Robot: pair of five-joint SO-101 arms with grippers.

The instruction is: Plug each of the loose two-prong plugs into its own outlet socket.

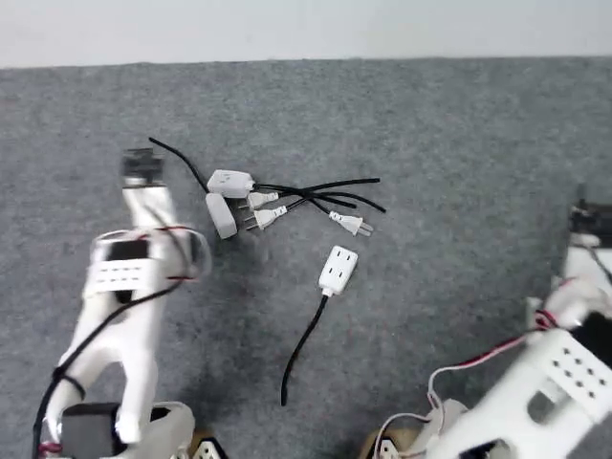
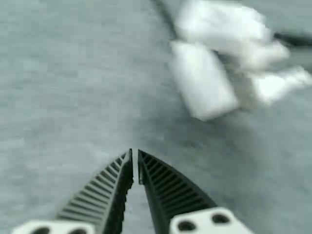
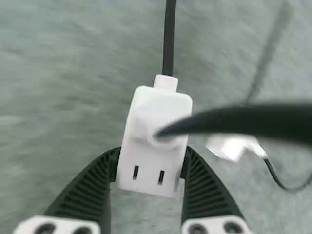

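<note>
In the high view the left arm is seen at the left of the frame, with the left hand [image 1: 143, 167] held over the grey tabletop [image 1: 459, 134] at upper left. Near it, at upper centre, an upper socket block [image 1: 230, 182] and a lower socket block [image 1: 221, 215] are laid close together. An upper plug [image 1: 260, 199] and a middle plug [image 1: 271, 216] are found just right of these blocks, their prongs turned towards them. An outer plug [image 1: 351, 224] is placed farther right, clear of any socket. A corded socket [image 1: 338, 270] lies alone at centre, with its black lead [image 1: 304, 344] trailed towards the lower edge.

In the left wrist view the fingers of the left hand are drawn nearly together with only a slit between them, and nothing is held.

The right arm [image 1: 564, 363] is seen at lower right. In the right wrist view the right hand [image 3: 151, 152] is closed round a two-slot socket [image 3: 155, 122], with one finger pressed against each side. This socket is crossed by a black cord [image 3: 243, 122], and a blurred white plug [image 3: 234, 146] is seen on the tabletop beside it.
</note>
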